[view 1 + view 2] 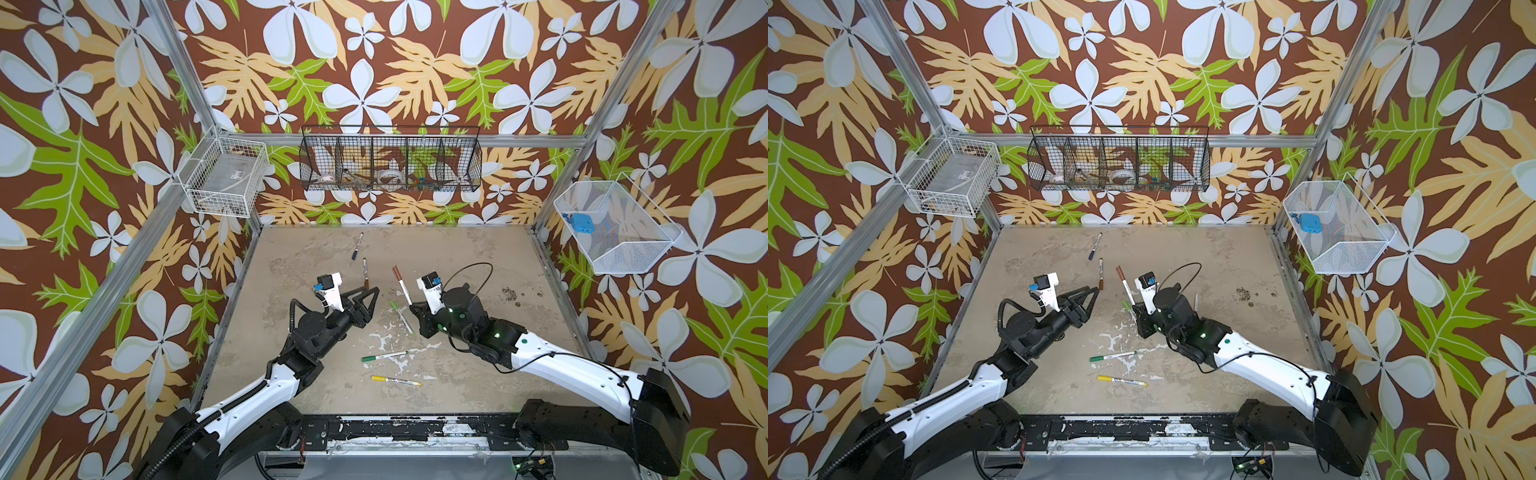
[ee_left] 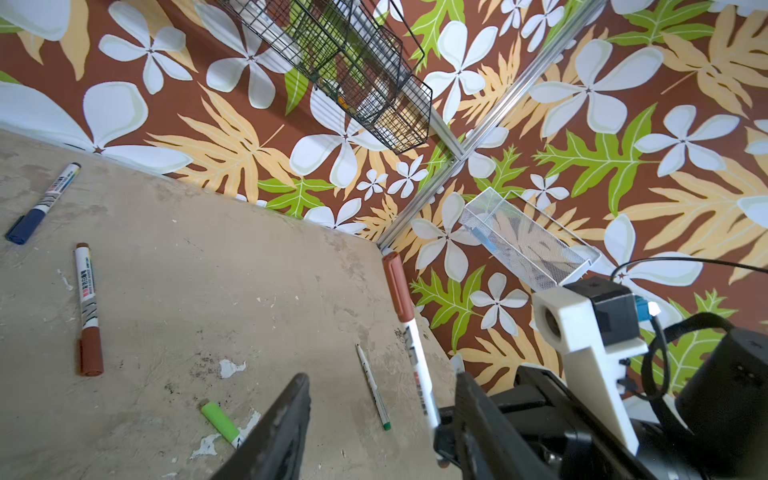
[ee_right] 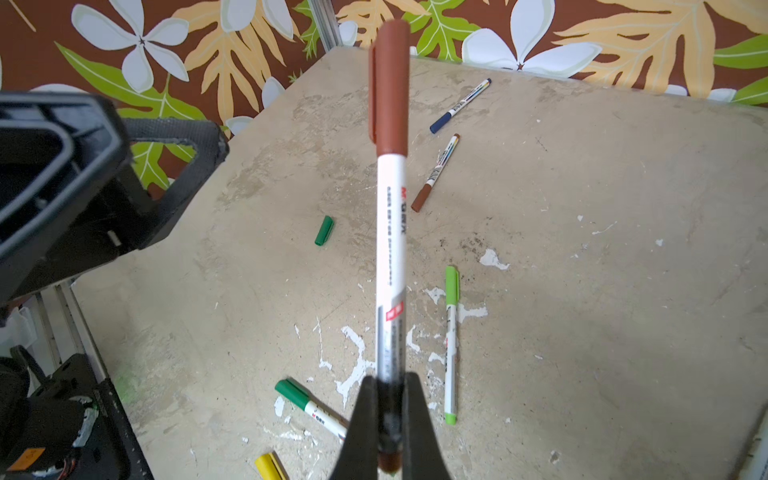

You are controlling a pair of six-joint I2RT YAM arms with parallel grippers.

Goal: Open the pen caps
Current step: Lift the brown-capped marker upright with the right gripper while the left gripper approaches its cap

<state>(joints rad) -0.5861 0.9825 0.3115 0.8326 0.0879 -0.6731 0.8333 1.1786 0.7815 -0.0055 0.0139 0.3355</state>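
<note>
Over stained counter (image 1: pixel 436 245), clamping right jaws tight on a marker barrel (image 3: pixel 390 249), holding its brown cap (image 3: pixel 389 83) raised and fitted. Hovering left jaws apart and empty, near that cap.

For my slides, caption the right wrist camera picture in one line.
Right gripper shut on a white marker, brown cap still on, above a scuffed table scattered with more markers.

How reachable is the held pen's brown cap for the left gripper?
Likely yes: the left gripper stands open near the brown cap, which sticks out free, far from the right gripper shut on the other end of the pen. Nothing shows between them.
</note>
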